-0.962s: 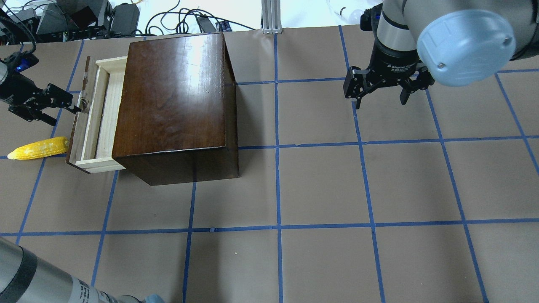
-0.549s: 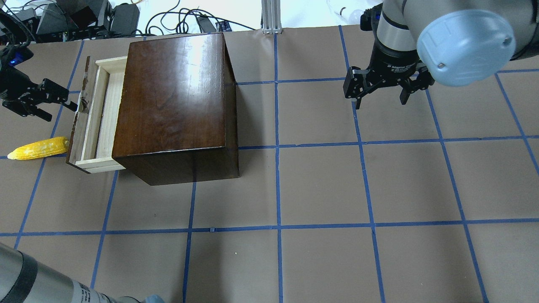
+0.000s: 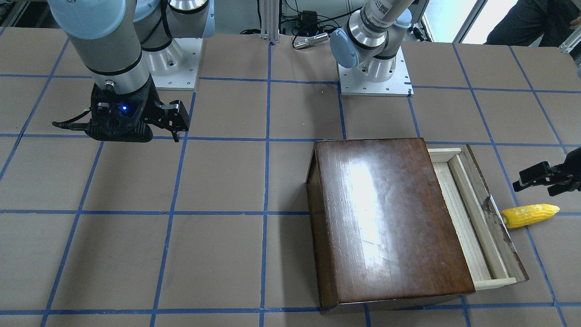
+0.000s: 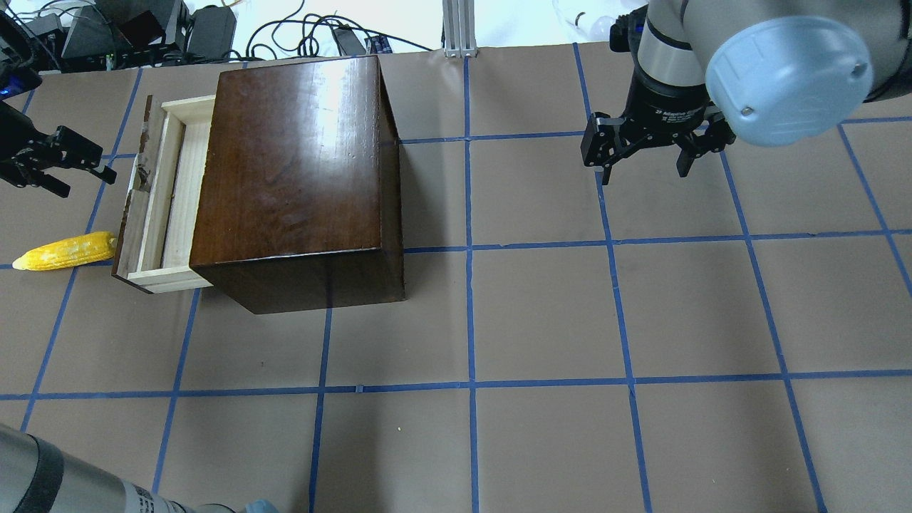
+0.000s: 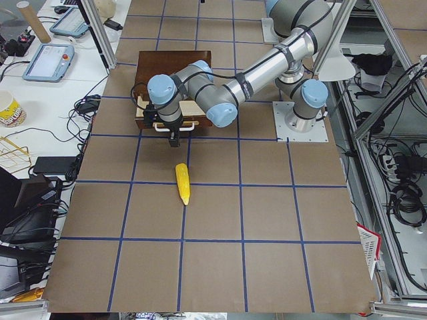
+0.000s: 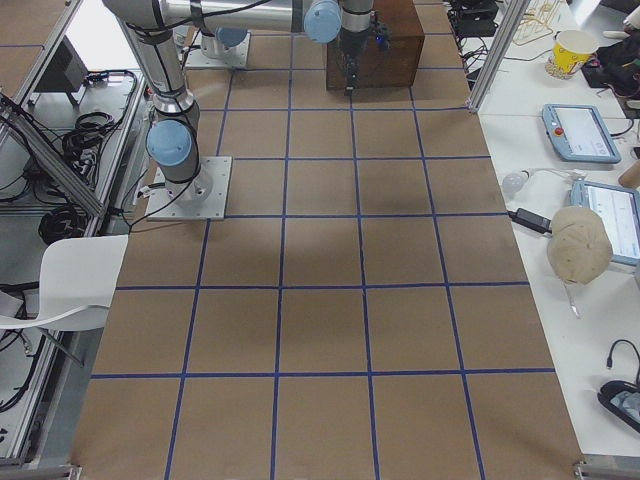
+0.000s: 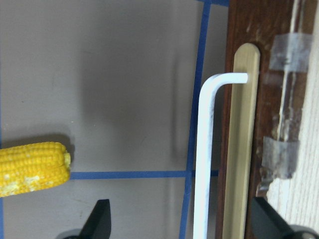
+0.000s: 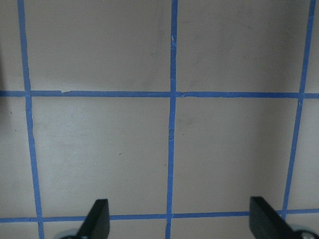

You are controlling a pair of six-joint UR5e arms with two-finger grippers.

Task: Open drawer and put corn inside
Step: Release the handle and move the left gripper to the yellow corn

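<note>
Brown table (image 4: 541,306) separates left pincer (image 4: 89,182) from drawer (image 4: 151,206) front.

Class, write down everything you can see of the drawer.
The drawer is a long shallow tray of pale bare wood with a dark brown, chipped front panel bearing a white handle and clear tape. It stands partly pulled out of the glossy dark box; its visible part holds nothing. The corn lies on the table before it, apart.
</note>
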